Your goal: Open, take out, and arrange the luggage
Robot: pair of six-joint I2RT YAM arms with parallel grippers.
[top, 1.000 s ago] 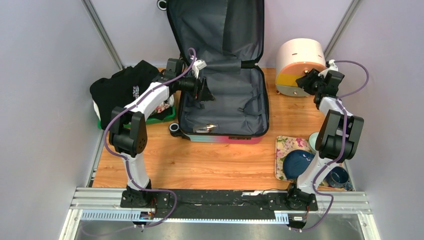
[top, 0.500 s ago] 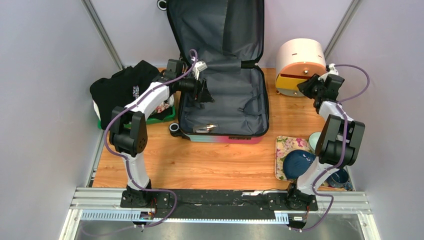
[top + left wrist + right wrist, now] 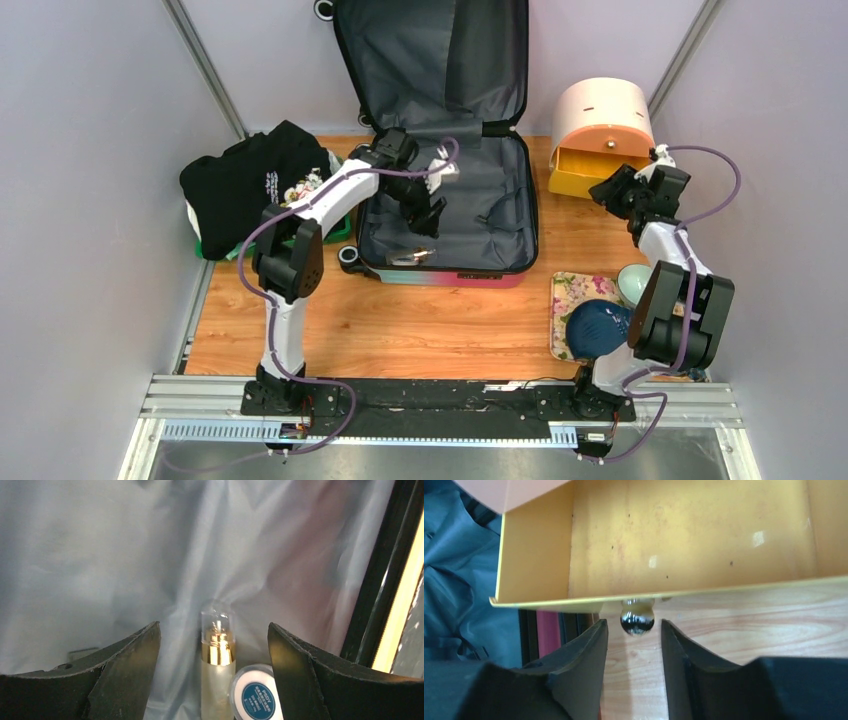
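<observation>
The luggage (image 3: 492, 235) lies open on the table, its lid leaning on the back wall, dark grey lining showing. My left gripper (image 3: 428, 222) is open inside it, over the front part of the lining. In the left wrist view my gripper (image 3: 214, 626) points at a clear bottle with a gold collar (image 3: 217, 670) and a white jar with a blue label (image 3: 255, 697), both lying on the lining (image 3: 125, 555). My right gripper (image 3: 604, 190) is open. Its fingers (image 3: 584, 650) stand on either side of the chrome knob (image 3: 637, 617) of an orange drawer (image 3: 684, 540), not touching it.
The cream-and-orange round container (image 3: 600, 108) stands at the back right with its drawer (image 3: 575, 165) pulled out and empty. Black clothing (image 3: 250, 180) lies on a green tray (image 3: 338, 232) at the left. A floral tray (image 3: 572, 292) with a blue plate (image 3: 595, 325) sits front right.
My left gripper moved lower and nearer inside the suitcase, over the bottle and jar. My right gripper drew back and the orange drawer came out.
</observation>
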